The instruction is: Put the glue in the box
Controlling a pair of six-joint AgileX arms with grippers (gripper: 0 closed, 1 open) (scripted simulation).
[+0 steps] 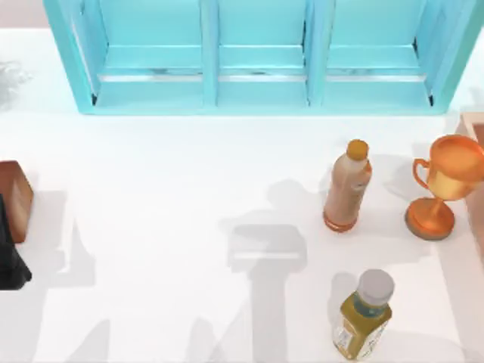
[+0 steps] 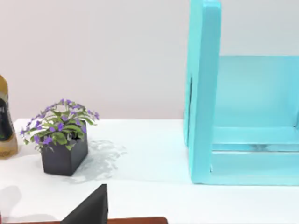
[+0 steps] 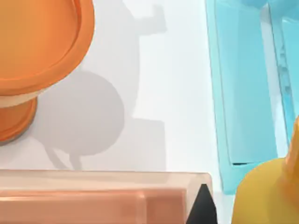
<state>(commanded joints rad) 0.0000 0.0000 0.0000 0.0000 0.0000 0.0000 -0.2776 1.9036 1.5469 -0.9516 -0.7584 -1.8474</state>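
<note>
Top view: the box (image 1: pixel 257 91) is standing along the far side of the tabletop (image 1: pixel 166 189). In front of its right end, a tan bottle (image 1: pixel 348 185), a trophy (image 1: pixel 446 185) and a juice bottle (image 1: pixel 365 314) are standing. The juice label's print is too small to read. Out past the box's left end, the left arm (image 1: pixel 11 261) is sitting cropped beside a block (image 1: pixel 15 198).

Left wrist view: the left pincer (image 2: pixel 91 207) is showing as one dark wedge, so I cannot tell whether it is apart or together. Beyond the box's end wall, a plant (image 2: pixel 60 140) is standing. An amber bottle (image 2: pixel 5 121) is cut off, its dark label unreadable.

Right wrist view: the glue (image 3: pixel 266 196) is appearing as a cropped yellow body beside the box's corner, next to the right pincer (image 3: pixel 203 207). I cannot tell whether it is clamped.
</note>
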